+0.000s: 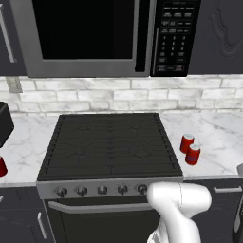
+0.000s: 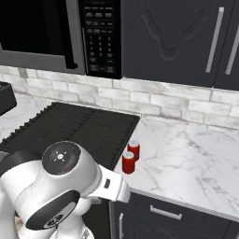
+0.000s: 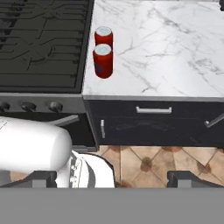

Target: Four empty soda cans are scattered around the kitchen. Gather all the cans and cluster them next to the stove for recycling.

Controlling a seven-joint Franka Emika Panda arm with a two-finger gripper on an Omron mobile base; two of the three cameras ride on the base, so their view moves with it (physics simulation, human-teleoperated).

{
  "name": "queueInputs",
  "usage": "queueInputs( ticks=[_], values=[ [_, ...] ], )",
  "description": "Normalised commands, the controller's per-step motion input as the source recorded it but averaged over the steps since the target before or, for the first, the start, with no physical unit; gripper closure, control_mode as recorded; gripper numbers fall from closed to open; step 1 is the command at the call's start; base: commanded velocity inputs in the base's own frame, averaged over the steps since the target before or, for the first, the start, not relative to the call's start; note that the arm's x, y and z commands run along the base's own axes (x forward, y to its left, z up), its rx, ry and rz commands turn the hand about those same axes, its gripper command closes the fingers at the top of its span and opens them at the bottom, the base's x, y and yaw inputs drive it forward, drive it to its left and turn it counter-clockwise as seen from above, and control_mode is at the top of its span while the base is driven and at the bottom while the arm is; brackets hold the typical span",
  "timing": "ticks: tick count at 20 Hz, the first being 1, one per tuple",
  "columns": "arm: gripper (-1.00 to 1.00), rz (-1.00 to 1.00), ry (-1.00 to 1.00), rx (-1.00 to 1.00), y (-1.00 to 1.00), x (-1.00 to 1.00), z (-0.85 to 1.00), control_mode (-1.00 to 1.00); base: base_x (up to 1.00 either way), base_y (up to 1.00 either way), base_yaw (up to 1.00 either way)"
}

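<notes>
The black stove [image 1: 110,144] sat in the middle of the left base view, its dark grated cooktop bare, the silver strip with six knobs [image 1: 102,190] along its front and the oven door's bar handle [image 1: 97,207] below that. Two red soda cans [image 1: 190,149] stood upright on the marble tabletop [image 1: 213,137] just to the right of the stove, near the tabletop's front edge; in that view they overlapped, one a little nearer the front than the other, and whether they actually touched could not be told. The right base view showed the same pair [image 2: 130,157] close to the stove's right edge [image 2: 93,128], the nearer can just ahead of the farther one. From the hand view the two cans [image 3: 103,52] appeared one behind the other, right beside the cooktop [image 3: 43,43], above the dark lower cabinets with silver handles [image 3: 153,110] and the brown tiled floor [image 3: 144,162]. A third red can [image 1: 2,166] was partly cut off at the left edge of the left base view, on the tabletop to the left of the stove, well apart from the pair. A dark appliance [image 1: 4,122] rested on that left stretch of tabletop, also cut off by the frame edge. Above the stove hung the microwave [image 1: 95,33] with its keypad [image 1: 173,35], against a pale brick backsplash [image 1: 123,97], with dark upper cabinets [image 2: 177,37] to its right. The gripper [image 3: 111,179] hung over the floor in front of the cabinets, its two dark fingertips [image 3: 41,178] spread far apart with nothing between them, well clear of the cans.
</notes>
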Motion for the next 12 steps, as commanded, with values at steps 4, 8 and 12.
queueInputs(
  ticks=[4,8,12],
  values=[
    [-1.0,0.0,0.0,0.0,0.0,-0.42,0.0,-1.0,0.0,0.0,0.0],
    [-1.0,0.0,0.0,0.0,0.0,-0.23,0.0,1.0,-0.25,0.0,0.0],
    [-1.0,0.0,0.0,0.0,0.0,0.0,0.0,1.0,-0.54,0.14,-0.01]
  ],
)
